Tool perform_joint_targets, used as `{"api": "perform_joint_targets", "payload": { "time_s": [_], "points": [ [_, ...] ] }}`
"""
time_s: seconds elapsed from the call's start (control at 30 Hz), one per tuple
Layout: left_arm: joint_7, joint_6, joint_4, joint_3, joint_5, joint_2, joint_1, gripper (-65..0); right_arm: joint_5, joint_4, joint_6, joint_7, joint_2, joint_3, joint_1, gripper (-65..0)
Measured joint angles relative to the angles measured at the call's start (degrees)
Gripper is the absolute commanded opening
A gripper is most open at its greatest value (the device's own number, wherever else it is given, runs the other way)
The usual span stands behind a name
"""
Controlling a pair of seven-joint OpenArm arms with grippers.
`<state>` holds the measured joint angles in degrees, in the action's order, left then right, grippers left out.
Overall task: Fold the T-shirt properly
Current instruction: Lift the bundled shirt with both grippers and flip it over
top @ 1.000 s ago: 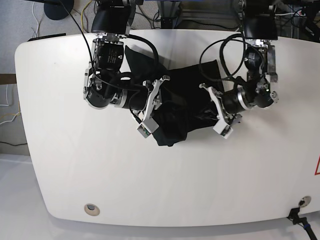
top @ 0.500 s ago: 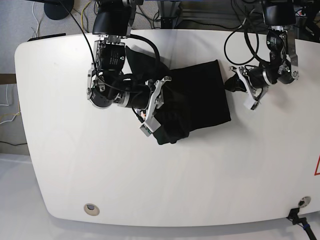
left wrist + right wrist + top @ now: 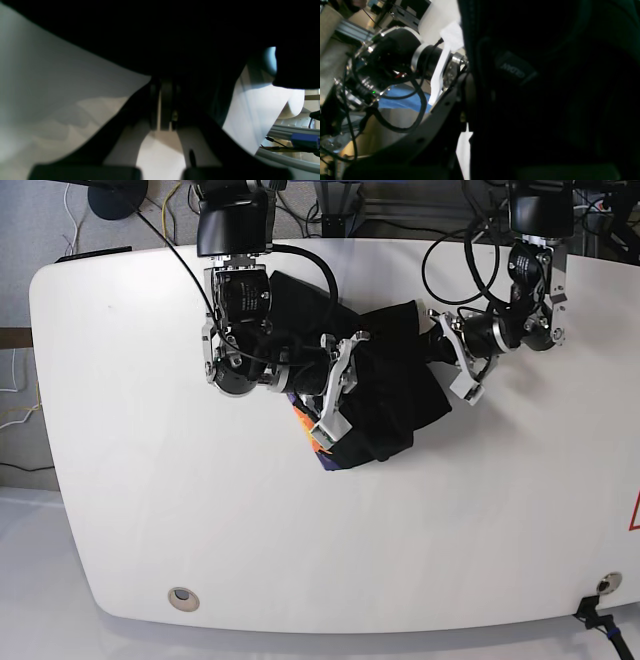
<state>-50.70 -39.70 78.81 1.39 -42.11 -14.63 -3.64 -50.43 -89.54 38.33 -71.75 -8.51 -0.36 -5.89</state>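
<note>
The black T-shirt [image 3: 395,385] lies bunched at the table's back middle, and a bit of its orange and purple print [image 3: 306,432] shows at the lower left edge. My right gripper [image 3: 345,395] reaches in from the left and is shut on the T-shirt's left side. In the right wrist view the dark T-shirt [image 3: 545,100] with a neck label fills the frame beside the right gripper [image 3: 470,105]. My left gripper [image 3: 442,365] is shut and sits against the shirt's right edge. In the left wrist view the left gripper [image 3: 163,110] has its fingers pressed together under the T-shirt [image 3: 175,37].
The white table [image 3: 200,510] stretches wide in front of and to the sides of the shirt. Black cables loop over both arms near the back edge. A round hole [image 3: 182,598] sits near the front left corner.
The left gripper left the shirt, swung out to the right, then came back against its right edge. The right gripper shifted right with the shirt, bunching it and baring the orange and purple print.
</note>
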Motion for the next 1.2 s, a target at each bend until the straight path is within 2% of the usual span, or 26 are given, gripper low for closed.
{"api": "perform_joint_targets", "payload": {
  "time_s": [0.1, 0.17, 0.23, 0.33, 0.43, 0.53, 0.6, 0.7, 0.8, 0.9, 1.0, 1.1, 1.2],
  "points": [
    [-0.02, 0.0, 0.04, 0.07, 0.07, -0.15, 0.0, -65.0, -0.11, 0.39, -6.51, -0.04, -0.09, -1.42, -0.13, -40.6],
    [-0.07, 0.0, 0.17, 0.07, 0.04, -0.17, 0.0, -65.0, -0.37, 0.39, -9.2, 0.24, -0.04, -1.92, -0.15, -32.8],
    [-0.72, 0.17, 1.36, 0.07, 0.85, -0.15, -0.11, -65.0, -0.44, 0.39, -10.73, 0.2, -0.09, -2.32, -0.31, -28.3],
    [-0.7, 0.17, 3.96, 0.11, 0.9, -0.26, -0.37, -65.0, -0.33, 0.42, -14.25, 0.39, 0.26, -4.13, -1.49, -27.5],
    [-0.85, 0.04, 6.1, 0.07, 0.87, -1.42, -0.2, -65.0, -0.72, 0.26, -15.45, 0.74, 0.37, -7.41, -2.47, -27.5],
    [-0.9, 0.15, 8.85, 0.11, 0.9, -2.84, -0.46, -65.0, 0.28, -0.02, -15.45, 0.59, 0.44, -10.73, -3.43, -27.5],
    [-0.94, -0.2, 11.78, -0.02, 0.35, -5.44, -0.31, -65.0, 3.56, -2.69, -15.32, 0.33, 0.57, -11.28, -3.1, -27.5],
    [-0.94, -0.07, 15.52, 2.01, 0.79, -8.41, -0.63, -65.0, 5.25, -5.35, -15.23, 0.11, 0.76, -11.34, -3.3, -27.5],
    [-1.11, -0.02, 19.28, 3.69, 0.68, -9.92, -1.49, -65.0, 5.18, -7.72, -14.95, 0.04, 3.43, -10.97, -3.96, -27.7],
    [-2.12, 0.02, 25.05, 4.17, 0.55, -9.99, -2.23, -65.0, 5.46, -7.76, -14.99, 1.27, 5.66, -5.79, -5.79, -27.7],
    [-4.96, -0.2, 28.63, 2.14, 0.39, -8.81, -3.5, -65.0, 9.27, -7.72, -14.99, 3.3, 8.66, -4.83, -7.34, -27.7],
    [-4.87, -0.2, 29.03, -3.65, 0.83, -7.48, -3.32, -65.0, 13.27, -7.63, -14.99, 7.28, 9.51, -4.96, -8.26, -27.7],
    [-4.55, -0.22, 29.07, -10.4, 2.82, -4.55, -3.37, -65.0, 16.11, -7.61, -15.02, 8.79, 9.66, -4.94, -8.28, -27.8]
  ]
}}
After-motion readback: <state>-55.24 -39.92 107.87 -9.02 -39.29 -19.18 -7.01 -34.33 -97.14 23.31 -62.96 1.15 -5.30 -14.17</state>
